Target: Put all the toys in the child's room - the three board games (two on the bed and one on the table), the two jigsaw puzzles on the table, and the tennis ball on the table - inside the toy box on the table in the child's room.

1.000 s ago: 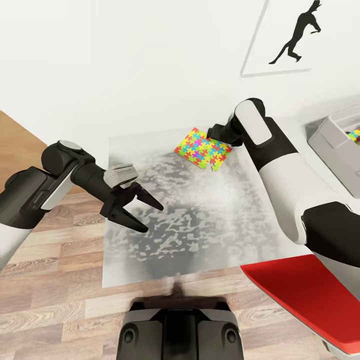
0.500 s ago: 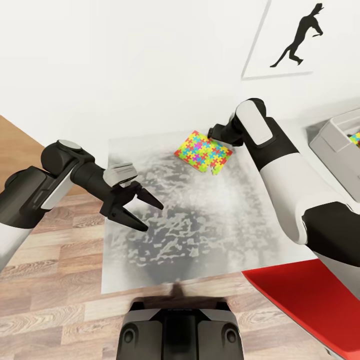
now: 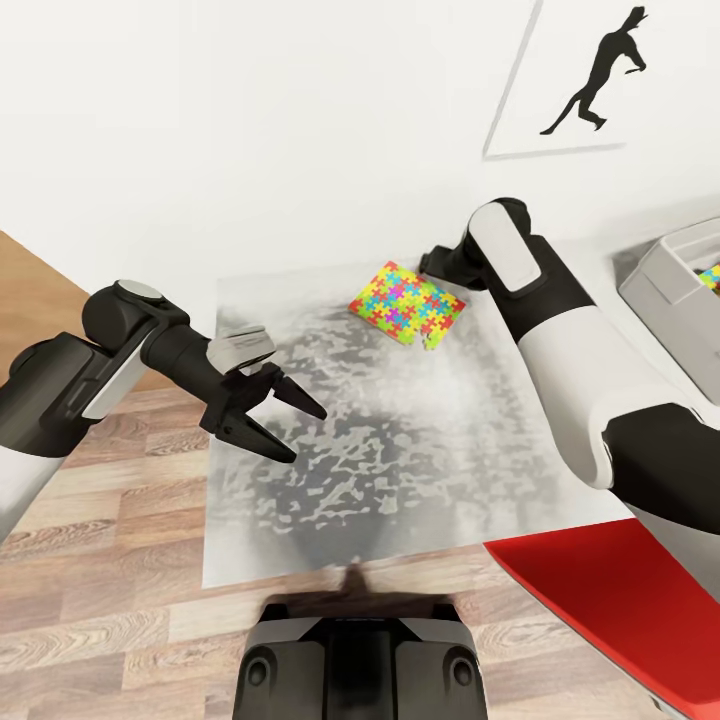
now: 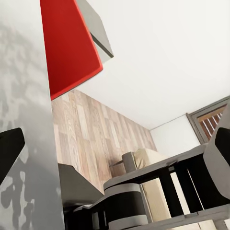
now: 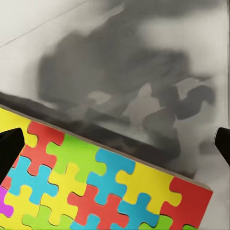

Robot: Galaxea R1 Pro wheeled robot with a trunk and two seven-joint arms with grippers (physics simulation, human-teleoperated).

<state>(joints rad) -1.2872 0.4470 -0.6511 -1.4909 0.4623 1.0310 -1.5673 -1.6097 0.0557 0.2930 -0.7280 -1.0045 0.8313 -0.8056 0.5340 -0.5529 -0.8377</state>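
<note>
One jigsaw puzzle [image 3: 407,305], a thin square of bright interlocking pieces, lies on the far part of the table [image 3: 400,470]. My right gripper [image 3: 436,262] hovers at the puzzle's far corner. In the right wrist view the puzzle [image 5: 96,184] lies just below the open gripper [image 5: 115,143], with nothing between the fingers. My left gripper [image 3: 290,425] stands open over the table's left edge, holding nothing. The light grey toy box [image 3: 665,290] is at the right edge, and a patch of puzzle pattern [image 3: 710,274] shows inside it.
A red chair seat [image 3: 620,590] sits at the lower right against the table. A white wall with a black silhouette picture [image 3: 590,75] rises behind the table. Wood-plank floor [image 3: 100,600] lies to the left and in front.
The camera shifted slightly a second ago. My right gripper has edged a little toward the wall by the puzzle's corner. The puzzle and my left arm have stayed put.
</note>
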